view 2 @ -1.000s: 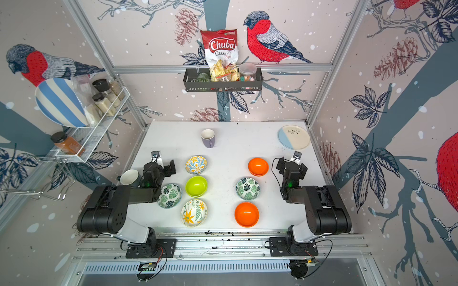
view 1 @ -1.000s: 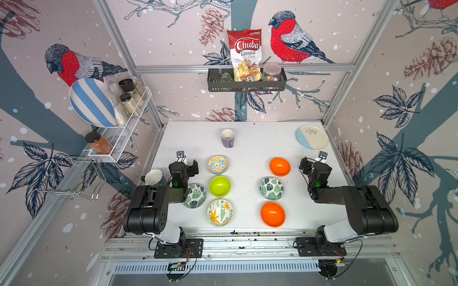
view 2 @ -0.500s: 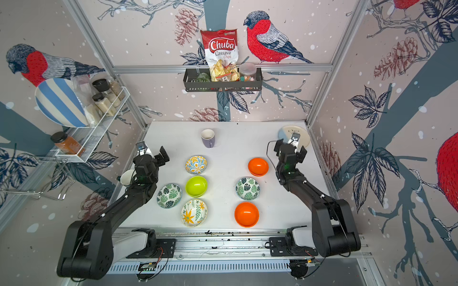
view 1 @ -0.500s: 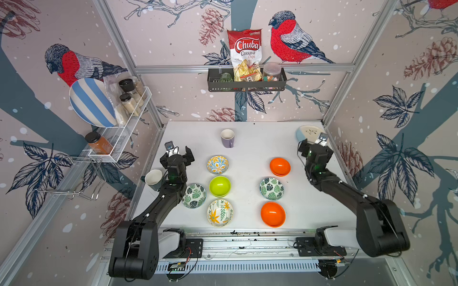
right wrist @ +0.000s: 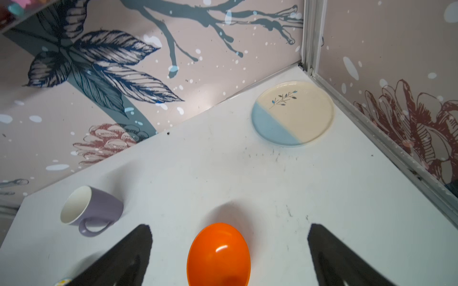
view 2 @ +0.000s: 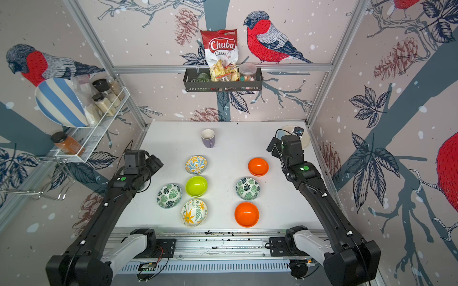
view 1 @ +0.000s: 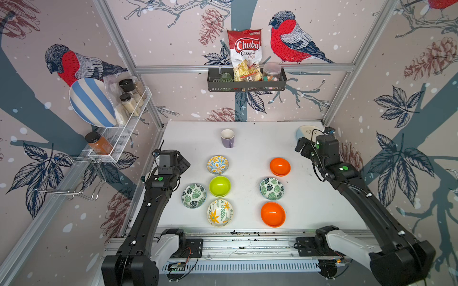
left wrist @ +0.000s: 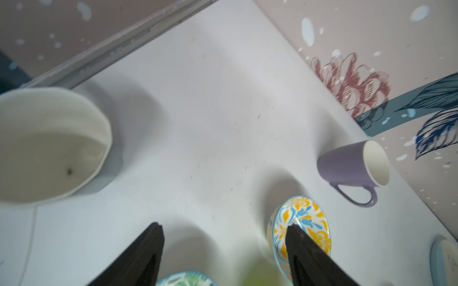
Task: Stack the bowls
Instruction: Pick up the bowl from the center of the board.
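**Bowls, seven.** All stand upright and single on the white bench (view 1: 250, 148); none is stacked yet.

- Left group, four:
  - The blue-and-yellow floral bowl (view 1: 217, 164) stands farthest.
  - The lime green bowl (view 1: 219, 186) is just nearer than it.
  - The left leaf-print bowl (view 1: 193, 195) stands close beside the lime one on its left.
  - The yellow-flower bowl (view 1: 220, 213) is nearest, close to both.
- Right column, three, each apart from the next:
  - far orange bowl (view 1: 280, 166)
  - right leaf-print bowl (view 1: 271, 188)
  - near orange bowl (view 1: 272, 214)

**Left gripper** (left wrist: 223, 225). It hangs over the left side of the bench, to the left of the blue-and-yellow floral bowl. Its fingers (left wrist: 304, 252) stand apart (nothing is held). It is clear of every bowl.

**Right gripper** (right wrist: 229, 225). It is at the far right, above the bench between the far orange bowl and the cream-and-blue plate (right wrist: 292, 112). Its fingers (right wrist: 124, 257) are spread wide and hold nothing. In the right wrist view the far orange bowl shows below and between them, untouched.

**Other items on the bench.**

- The purple mug (view 1: 228, 138) stands upright at far centre, with its handle toward the near side.
- The cream-and-blue plate lies flat in the far right corner, partly hidden by the right gripper in both top views.
- A white container (left wrist: 49, 146) stands at the left edge beside the left arm.

**Wall fittings.**

- A black shelf (view 1: 246, 86) on the far wall carries a chips bag (view 1: 244, 52).
- A white wire rack (view 1: 124, 133) on the left wall holds a striped plate (view 1: 90, 101) and some jars.
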`<state>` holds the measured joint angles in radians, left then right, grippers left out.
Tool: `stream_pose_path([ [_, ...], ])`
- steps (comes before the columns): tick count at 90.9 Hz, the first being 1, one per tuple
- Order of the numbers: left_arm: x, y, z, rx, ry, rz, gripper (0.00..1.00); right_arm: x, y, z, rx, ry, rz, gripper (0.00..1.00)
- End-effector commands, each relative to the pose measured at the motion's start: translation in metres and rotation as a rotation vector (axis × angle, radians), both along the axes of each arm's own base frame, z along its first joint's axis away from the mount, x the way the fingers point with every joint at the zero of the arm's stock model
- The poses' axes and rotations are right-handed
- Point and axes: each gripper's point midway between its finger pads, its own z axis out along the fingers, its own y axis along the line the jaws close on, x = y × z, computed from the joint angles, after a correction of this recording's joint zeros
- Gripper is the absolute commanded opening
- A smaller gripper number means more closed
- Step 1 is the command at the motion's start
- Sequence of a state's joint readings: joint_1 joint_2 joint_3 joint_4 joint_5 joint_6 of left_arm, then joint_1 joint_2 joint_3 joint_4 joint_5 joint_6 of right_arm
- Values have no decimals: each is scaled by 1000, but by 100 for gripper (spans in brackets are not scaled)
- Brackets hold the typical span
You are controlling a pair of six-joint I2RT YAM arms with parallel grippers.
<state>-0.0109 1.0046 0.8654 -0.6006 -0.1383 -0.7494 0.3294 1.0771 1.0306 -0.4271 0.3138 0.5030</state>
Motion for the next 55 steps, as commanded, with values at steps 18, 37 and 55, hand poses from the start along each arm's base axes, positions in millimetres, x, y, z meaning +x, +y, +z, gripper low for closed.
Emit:
stream_pose_path([
  [18, -111, 1, -46, -24, 352, 97, 82, -34, 9, -34, -49, 163, 54, 99],
  [37, -124, -11, -67, -63, 371, 82, 77, -36, 12, -45, -33, 176, 66, 99],
  [55, -128, -12, -87, -58, 414, 88, 64, -38, 8, -47, -56, 178, 54, 99],
])
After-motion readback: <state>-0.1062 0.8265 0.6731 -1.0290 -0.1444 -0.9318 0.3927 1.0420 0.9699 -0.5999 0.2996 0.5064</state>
